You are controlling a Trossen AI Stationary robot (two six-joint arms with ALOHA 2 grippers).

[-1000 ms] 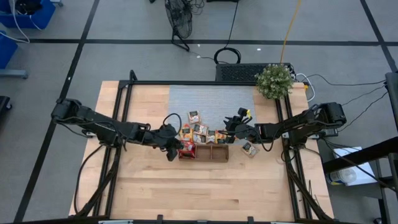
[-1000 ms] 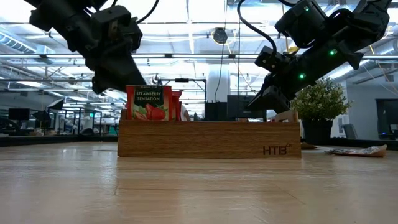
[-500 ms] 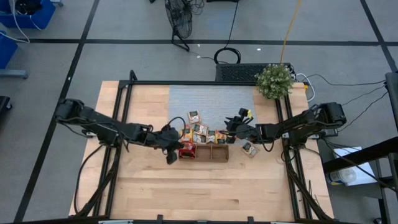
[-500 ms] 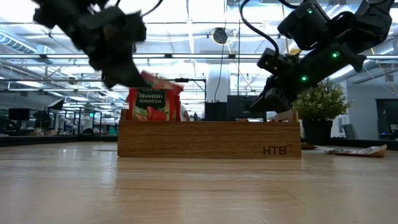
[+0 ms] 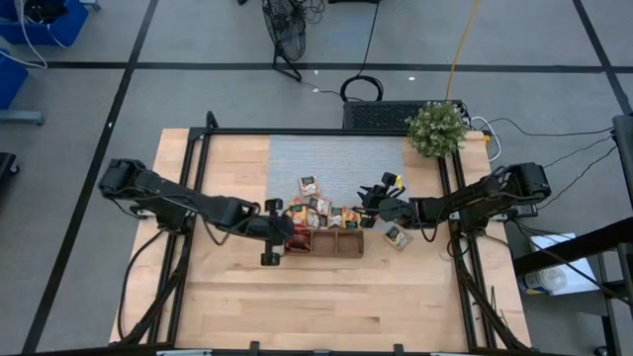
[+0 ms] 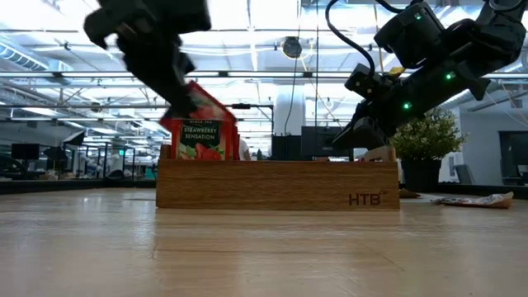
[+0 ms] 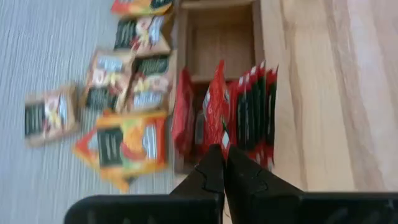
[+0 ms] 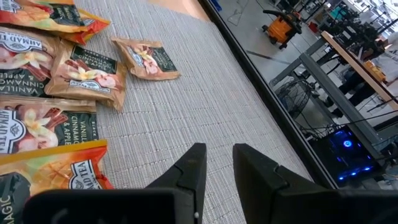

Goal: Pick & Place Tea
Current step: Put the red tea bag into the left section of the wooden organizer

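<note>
Nearest you, the wooden tray stands on the worktop. At its left end compartment, red tea packets stand upright in a row. Your left claw is clenched at the top edge of one tilted red packet. Beyond the tray, loose tea packets lie flat on the grey mat. Your right claw hovers over that mat with a narrow gap between its fingers, grasping nothing.
</note>
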